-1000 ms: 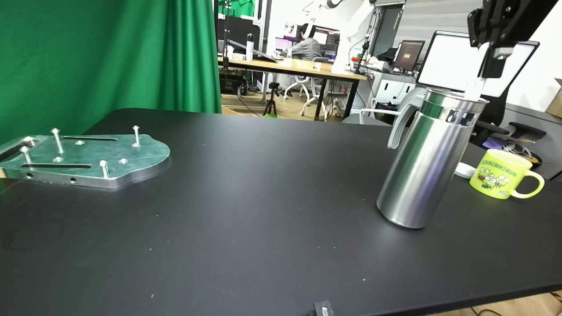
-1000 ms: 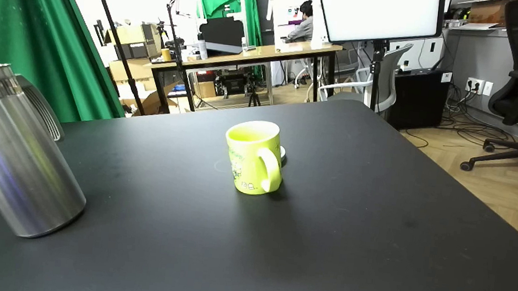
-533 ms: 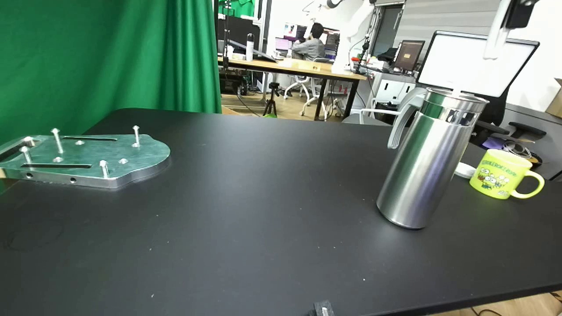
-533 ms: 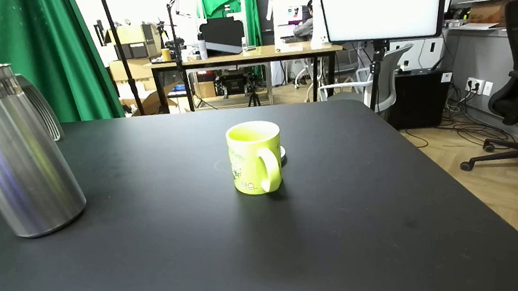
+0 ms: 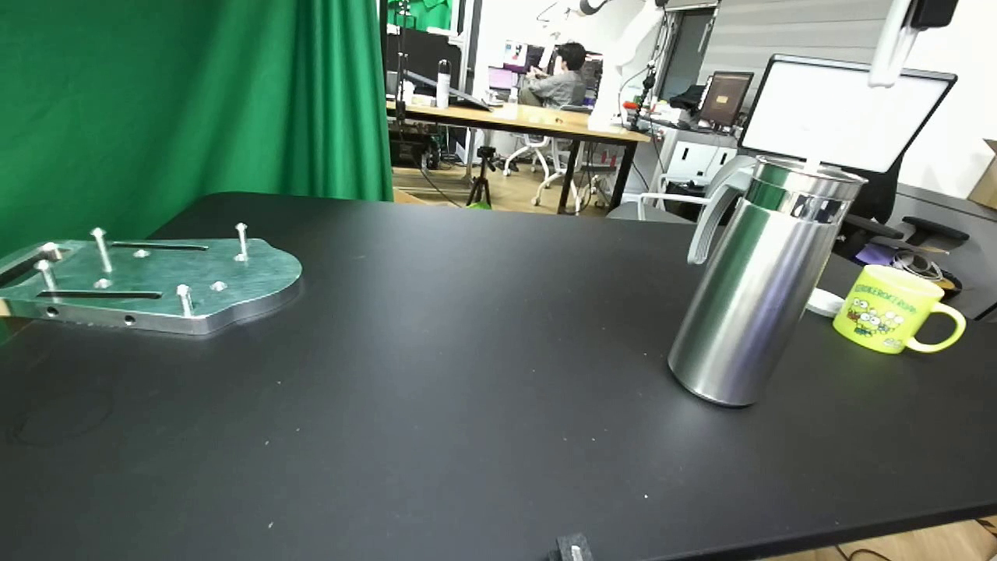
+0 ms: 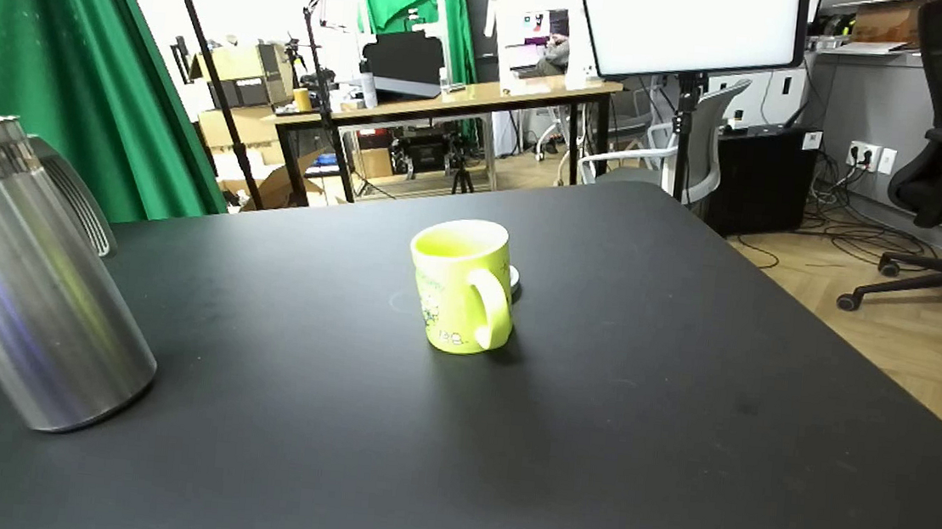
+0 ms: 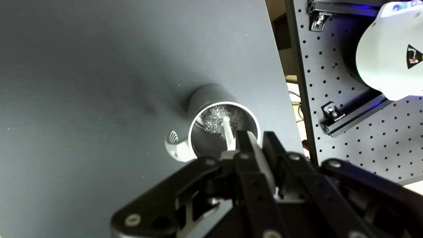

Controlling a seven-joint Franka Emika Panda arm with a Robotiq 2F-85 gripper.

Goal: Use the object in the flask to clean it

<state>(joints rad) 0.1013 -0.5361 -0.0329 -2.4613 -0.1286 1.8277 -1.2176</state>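
The flask [image 5: 759,288] stands on its base on the black table [image 5: 467,374]. It is complete in an exterior view; in an exterior view its body [image 6: 42,295] is cut by the left edge. Only the wrist view gives the interior: the brush [image 7: 228,132] is inside, its white stem running down through the mouth, its pale glinting bristles [image 7: 216,120] gathered toward one side. Whether they touch the wall cannot be told.

Appearance of flask: brushed steel body, polished collar under the rim, grey side handle [image 5: 707,226]. Green and yellowish reflections run along the steel.

Gripper [image 7: 258,142]: above the flask and apart from it. Its fingers stand close together, one on either side of the brush's grip, pinching it. In an exterior view a dark fingertip [image 5: 935,12] shows at the top edge beside the white grip; the brush between there and the mouth is lost against the bright panel [image 5: 833,109].

Surroundings: the mug [image 5: 888,309] stands upright near the flask. A white disc [image 5: 824,302] lies just beside the mug, mostly hidden behind it in an exterior view [image 6: 514,278]. A plate [image 5: 171,276] with upright bolts is well apart from the flask. The wrist view alone shows the pegboard [image 7: 370,142] and a white robot base [image 7: 393,53].
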